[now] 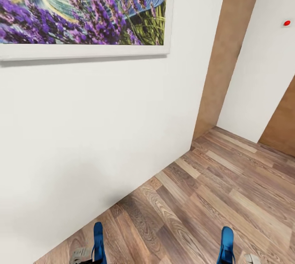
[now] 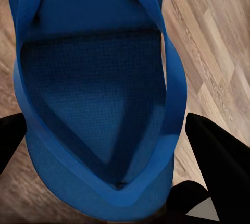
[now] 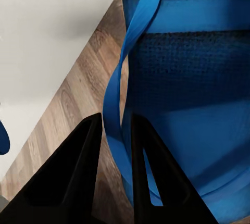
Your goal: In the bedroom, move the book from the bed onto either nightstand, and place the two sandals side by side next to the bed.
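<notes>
On the left, low in the head view, the left gripper (image 1: 84, 256) holds one blue sandal (image 1: 98, 242) up off the wood floor (image 1: 213, 198). In the left wrist view this sandal (image 2: 99, 94) sits between the two black fingers (image 2: 216, 156), one on each side, and they look closed on its edges, so it hangs there and does not fall. Above it is the white wall (image 1: 102, 125) with the purple flower picture (image 1: 82, 6), very close, so the robot seems to be turning or rolling near the wall and not yet setting anything down. To the right of the wall is a brown door (image 1: 229, 51), and farther right a small red light (image 1: 287, 23) sits on another wall. Low on the right, the right gripper (image 1: 246, 259) holds the other sandal (image 1: 226, 245). In the right wrist view its two black fingers (image 3: 70, 177) are pressed close together on the thin blue strap (image 3: 127, 62), and the sandal (image 3: 187, 88) hangs from that pinch. I think each arm carries one sandal so both can go down side by side by the bed at the same time. The sandals are well apart now, each one in the air over the floor
</notes>
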You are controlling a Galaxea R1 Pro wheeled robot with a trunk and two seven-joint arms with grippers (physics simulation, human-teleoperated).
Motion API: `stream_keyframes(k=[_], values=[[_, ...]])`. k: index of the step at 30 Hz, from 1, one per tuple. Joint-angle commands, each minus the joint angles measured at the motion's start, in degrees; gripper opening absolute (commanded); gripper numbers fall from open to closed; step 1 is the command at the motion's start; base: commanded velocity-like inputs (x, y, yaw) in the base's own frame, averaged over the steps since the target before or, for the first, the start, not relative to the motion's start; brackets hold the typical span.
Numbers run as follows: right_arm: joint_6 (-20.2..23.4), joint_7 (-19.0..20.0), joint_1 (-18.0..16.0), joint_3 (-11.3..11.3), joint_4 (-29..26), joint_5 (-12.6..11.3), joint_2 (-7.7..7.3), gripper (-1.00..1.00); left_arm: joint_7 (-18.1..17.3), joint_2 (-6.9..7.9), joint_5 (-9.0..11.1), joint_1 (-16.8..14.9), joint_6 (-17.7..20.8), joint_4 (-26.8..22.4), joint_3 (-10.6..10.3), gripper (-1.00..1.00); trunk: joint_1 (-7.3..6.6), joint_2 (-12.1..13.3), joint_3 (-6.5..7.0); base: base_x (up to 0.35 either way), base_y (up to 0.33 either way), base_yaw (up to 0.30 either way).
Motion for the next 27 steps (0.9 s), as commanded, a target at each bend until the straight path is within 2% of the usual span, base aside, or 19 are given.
stream_keyframes(k=[1, 27], values=[[0.1, 0.3, 0.0, 0.2, 0.0, -0.3, -0.02, -1.00, -0.1, -0.02, -0.1, -0.1, -0.5, 0.1, 0.0, -1.00, -0.01, 0.0, -0.05, 0.000, 0.000, 0.243], [0.1, 0.3, 0.0, 0.2, 0.0, -0.4, -0.10, -1.00, -0.1, -0.16, -0.2, -0.1, -0.4, 0.2, -0.2, -1.00, -0.01, 0.0, -0.05, 0.000, 0.000, 0.251]])
